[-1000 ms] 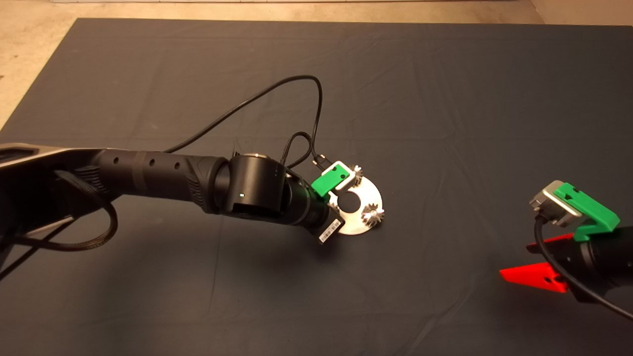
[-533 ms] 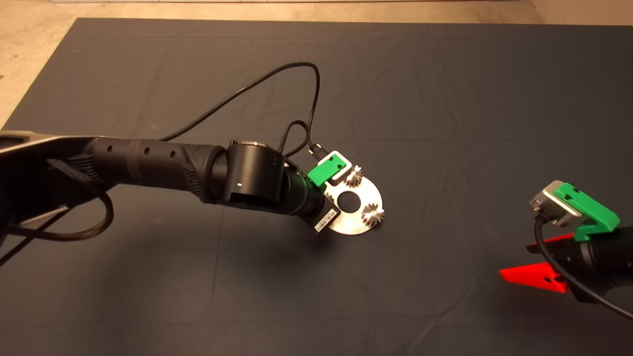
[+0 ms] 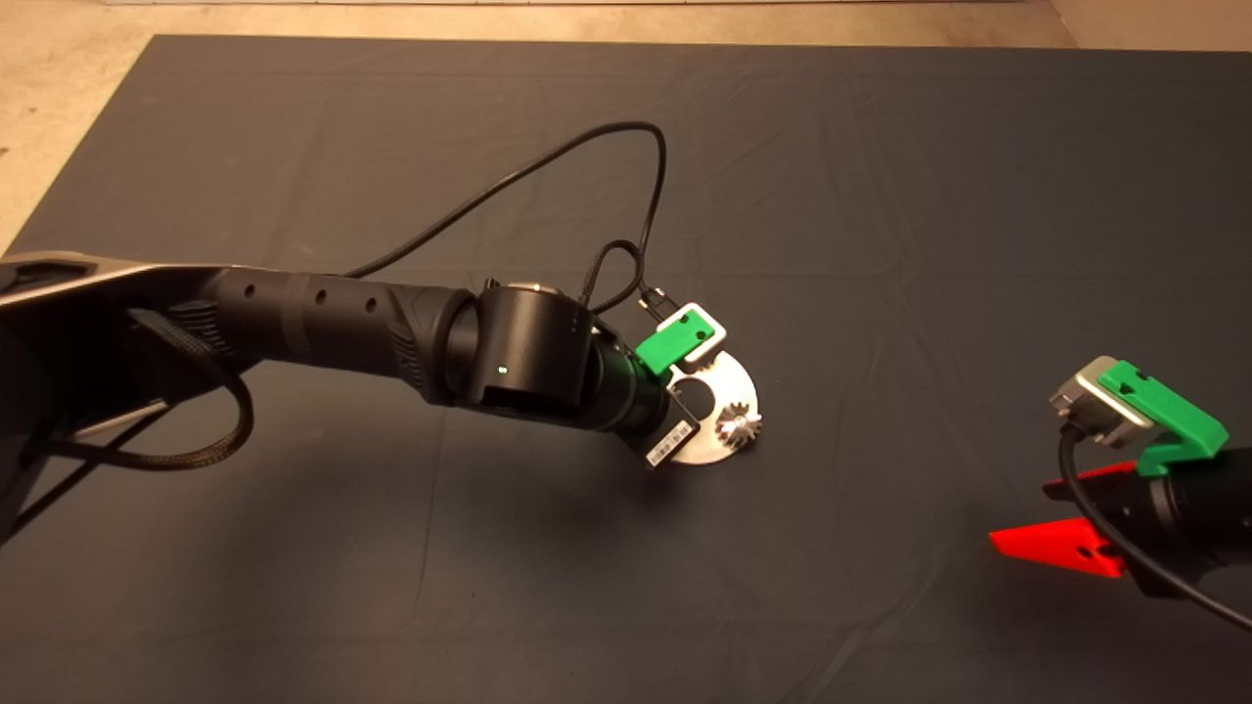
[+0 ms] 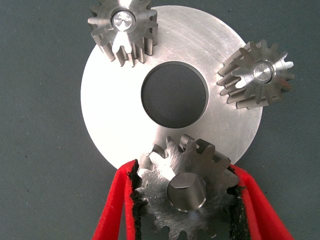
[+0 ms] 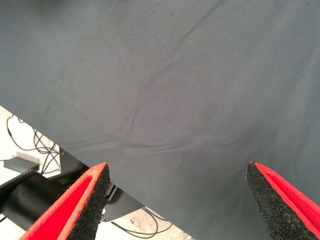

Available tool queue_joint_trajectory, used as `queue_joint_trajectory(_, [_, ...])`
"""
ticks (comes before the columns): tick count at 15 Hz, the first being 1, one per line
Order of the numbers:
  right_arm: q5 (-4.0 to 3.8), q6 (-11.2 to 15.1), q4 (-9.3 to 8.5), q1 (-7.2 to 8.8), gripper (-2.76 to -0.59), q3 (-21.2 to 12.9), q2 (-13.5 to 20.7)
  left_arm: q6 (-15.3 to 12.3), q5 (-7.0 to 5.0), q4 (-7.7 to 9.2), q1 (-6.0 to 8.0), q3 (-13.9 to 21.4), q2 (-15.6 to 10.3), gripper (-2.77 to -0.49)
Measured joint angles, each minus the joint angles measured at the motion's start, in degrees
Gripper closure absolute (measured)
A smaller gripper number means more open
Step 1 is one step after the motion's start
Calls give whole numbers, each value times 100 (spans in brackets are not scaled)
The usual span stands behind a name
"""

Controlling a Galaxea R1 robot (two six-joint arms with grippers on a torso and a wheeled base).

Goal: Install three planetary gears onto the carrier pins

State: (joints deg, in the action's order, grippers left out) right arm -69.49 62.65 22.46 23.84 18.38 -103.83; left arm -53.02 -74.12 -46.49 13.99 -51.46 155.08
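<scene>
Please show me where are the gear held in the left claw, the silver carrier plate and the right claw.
gear in the left claw [image 4: 186,197]: left wrist view, its flat centre hub.
silver carrier plate [image 4: 112,120]: left wrist view, bare face beside the central hole.
right claw [image 3: 1061,516]: head view, between its red fingertips.

Left pincer [image 4: 186,210] seemingly farther over plate [image 3: 736,391]

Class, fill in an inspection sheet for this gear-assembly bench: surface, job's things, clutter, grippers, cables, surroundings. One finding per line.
Surface: dark mat, creased, covering the table.
Job's things: silver carrier plate flat on the mat; two planetary gears seated on carrier pins; third gear over the plate's edge, a pin end showing in its bore.
Clutter: nothing seen.
Grippers: left gripper shut on the third gear; right gripper open, waiting at the mat's lower right.
Cables: black cable looping above the left arm; another at the right wrist.
Surroundings: pale floor; cords below the table edge.
</scene>
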Motion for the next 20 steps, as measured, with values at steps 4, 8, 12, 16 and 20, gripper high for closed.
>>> queue_joint_trajectory(4, [-2,-1,0,-1,-202,0,0,198,-50,2,0,-6,7,-76])
queue_joint_trajectory(8, [59,0,0,-1,-202,0,7,237,-85,2,-2,-33,-15,-77])
queue_joint_trajectory(12, [59,-2,0,0,-202,0,33,407,-85,2,-5,-63,-20,-77])
queue_joint_trajectory(16, [61,-2,0,-1,-202,0,33,407,-83,2,-5,-63,-20,-77])
queue_joint_trajectory(20, [73,-2,0,-1,-202,0,35,432,-74,-2,-105,-208,-20,-77])
